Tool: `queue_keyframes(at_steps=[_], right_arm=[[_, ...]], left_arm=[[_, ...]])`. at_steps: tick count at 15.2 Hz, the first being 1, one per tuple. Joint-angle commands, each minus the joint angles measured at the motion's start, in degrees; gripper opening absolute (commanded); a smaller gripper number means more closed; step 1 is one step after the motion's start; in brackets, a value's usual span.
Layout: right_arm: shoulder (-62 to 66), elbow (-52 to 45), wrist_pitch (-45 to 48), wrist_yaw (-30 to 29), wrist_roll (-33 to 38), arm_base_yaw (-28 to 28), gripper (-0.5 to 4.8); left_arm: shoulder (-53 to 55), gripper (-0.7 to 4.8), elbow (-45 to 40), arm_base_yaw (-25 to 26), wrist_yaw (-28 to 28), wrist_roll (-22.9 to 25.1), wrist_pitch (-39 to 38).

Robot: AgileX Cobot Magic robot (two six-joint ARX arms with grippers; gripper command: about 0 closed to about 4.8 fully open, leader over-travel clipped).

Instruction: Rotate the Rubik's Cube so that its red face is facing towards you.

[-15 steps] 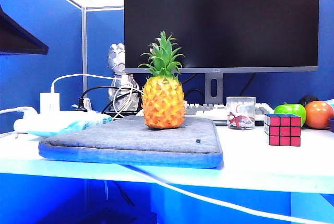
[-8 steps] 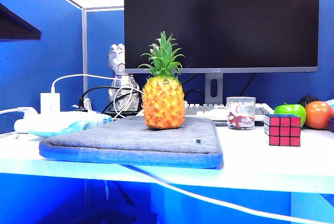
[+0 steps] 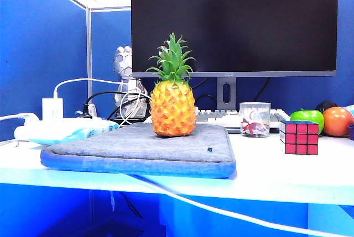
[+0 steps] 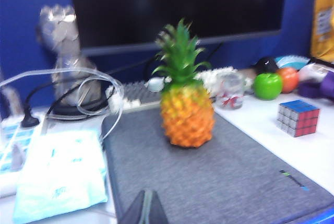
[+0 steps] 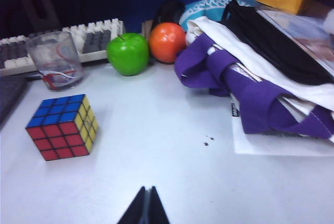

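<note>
On the right side of the desk, your Rubik's Cube (image 3: 299,137) sits alone, red face (image 3: 301,138) toward the exterior camera. The dark arm that poked in top-left a second ago is gone. Left gripper (image 4: 144,208) hangs back from the grey pad, right gripper (image 5: 145,207) near the cube, both pinched together on nothing. Looks basically done to me.

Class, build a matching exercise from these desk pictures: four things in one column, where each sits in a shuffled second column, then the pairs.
1 pineapple
2 Rubik's Cube
3 green apple
4 left gripper

A bare white desk, red face toward the exterior camera
B shut, held back from the grey mat
C on the grey mat
D beside the orange fruit

Pairs: 1-C, 2-A, 3-D, 4-B
</note>
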Motion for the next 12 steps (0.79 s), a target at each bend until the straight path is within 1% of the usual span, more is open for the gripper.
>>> queue_keyframes(at_steps=[1, 4, 12], right_arm=[[0.02, -0.52, 0.17, 0.31, -0.11, -3.28, 0.13], [0.02, -0.52, -0.35, 0.13, -0.11, -4.26, 0.13], [0.02, -0.52, -0.35, 0.13, -0.11, -4.26, 0.13]], left_arm=[[-3.13, 0.25, -1.4, 0.46, 0.55, -0.13, -3.28], [-3.13, 0.25, -1.42, 0.44, 0.7, -0.13, -7.04], [-3.13, 0.25, -1.42, 0.44, 0.7, -0.13, -7.19]])
